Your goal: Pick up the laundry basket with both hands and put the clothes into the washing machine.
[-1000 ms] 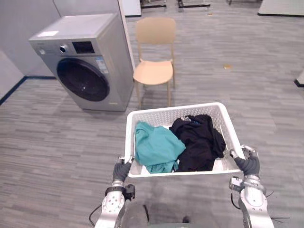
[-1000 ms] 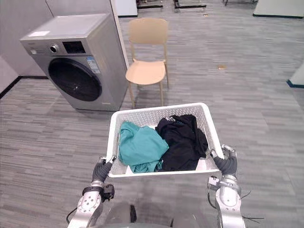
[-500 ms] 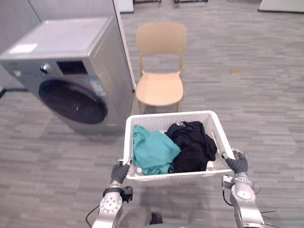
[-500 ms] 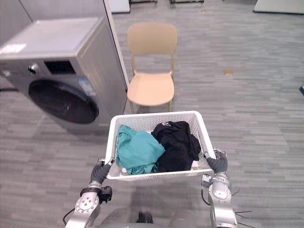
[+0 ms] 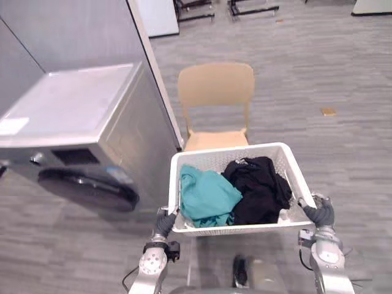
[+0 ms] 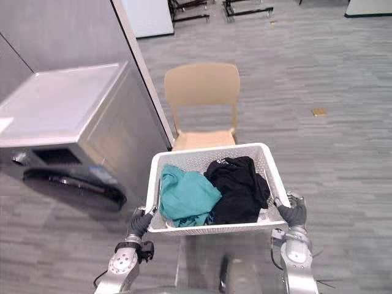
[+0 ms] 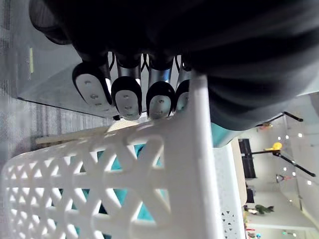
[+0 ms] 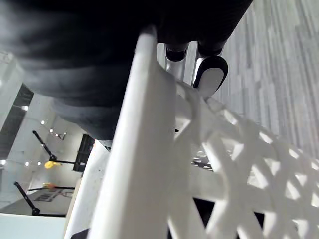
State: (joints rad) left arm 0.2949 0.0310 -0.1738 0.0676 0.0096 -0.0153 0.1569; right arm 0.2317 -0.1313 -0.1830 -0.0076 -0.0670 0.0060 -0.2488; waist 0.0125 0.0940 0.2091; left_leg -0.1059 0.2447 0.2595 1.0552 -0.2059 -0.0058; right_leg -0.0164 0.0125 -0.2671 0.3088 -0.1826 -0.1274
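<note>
I carry a white lattice laundry basket in front of me, lifted off the floor. Inside lie a teal garment on its left and a black garment on its right. My left hand is shut on the basket's left rim, its fingers curled over the edge. My right hand is shut on the right rim, fingers hooked over it. The grey front-loading washing machine stands to the left, its dark round door shut.
A beige chair stands just beyond the basket, beside the machine's right side. A grey wall panel rises behind the machine. Grey plank floor stretches to the right, with a small tan scrap on it.
The camera has come closer to the machine and chair, which now loom larger. The basket stays held in both hands, now overlapping the chair's seat.
</note>
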